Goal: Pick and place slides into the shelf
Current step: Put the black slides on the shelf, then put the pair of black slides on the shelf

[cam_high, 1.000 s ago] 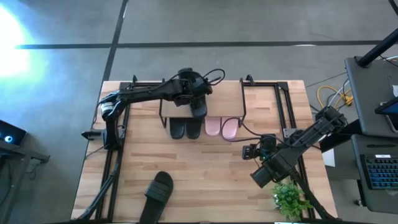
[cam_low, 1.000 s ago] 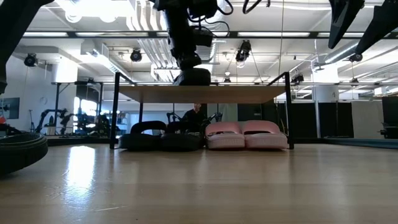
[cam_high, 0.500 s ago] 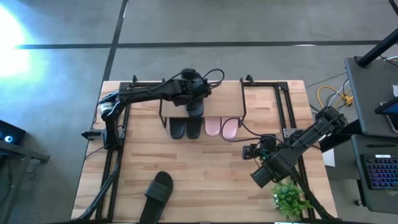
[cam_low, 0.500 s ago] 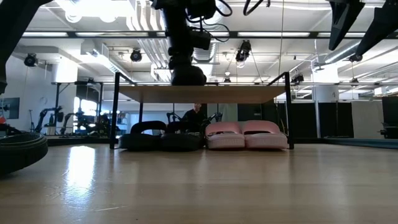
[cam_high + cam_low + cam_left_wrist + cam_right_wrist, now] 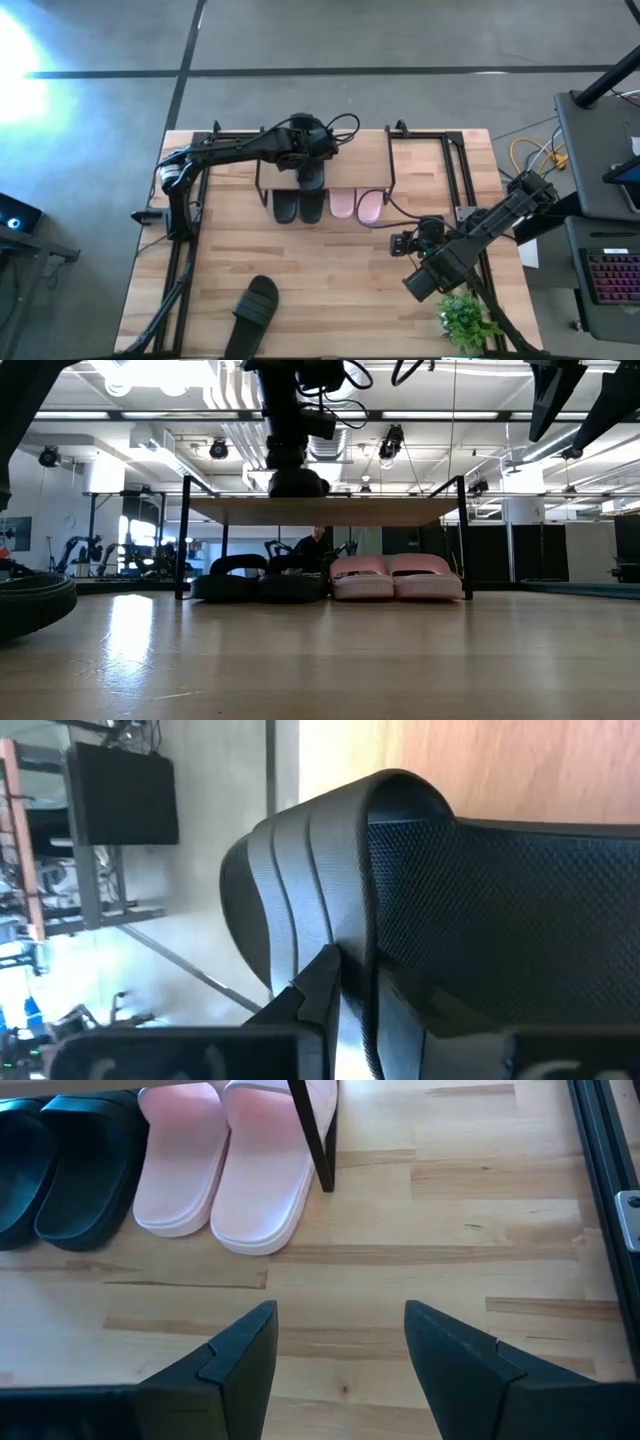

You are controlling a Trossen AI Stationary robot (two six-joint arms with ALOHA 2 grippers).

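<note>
A black slide [image 5: 314, 174] lies on the top board of the shelf [image 5: 370, 150], and my left gripper [image 5: 355, 1005] is shut on its strap. The low view shows this slide [image 5: 298, 483] on the board [image 5: 400, 510] under my left gripper [image 5: 285, 455]. Below the board, two black slides [image 5: 297, 207] and two pink slides [image 5: 357, 206] stand side by side on the table. One more black slide [image 5: 253, 308] lies near the table's near left edge. My right gripper [image 5: 340, 1345] hangs open above bare table, right of the pink slides [image 5: 225, 1170]. My left gripper pinches the edge of the black slide's wide strap [image 5: 352, 925] between its two fingers, one finger [image 5: 312, 988] on the strap's outer face, the other under the strap, over the footbed [image 5: 500, 900]. The fingers slant down from the near side. The slide seems to rest on the shelf's top board.
The shelf's thin black legs [image 5: 312, 1135] stand beside the pink slides. A small green plant [image 5: 466, 320] sits at the near right corner. Black frame rails [image 5: 455, 170] run along the table's right part. Bare wood lies between the shelf and the near edge.
My left gripper has stayed above the shelf and rolled a little at the wrist. The black slide under it has shifted slightly toward the table's left on the top board.
</note>
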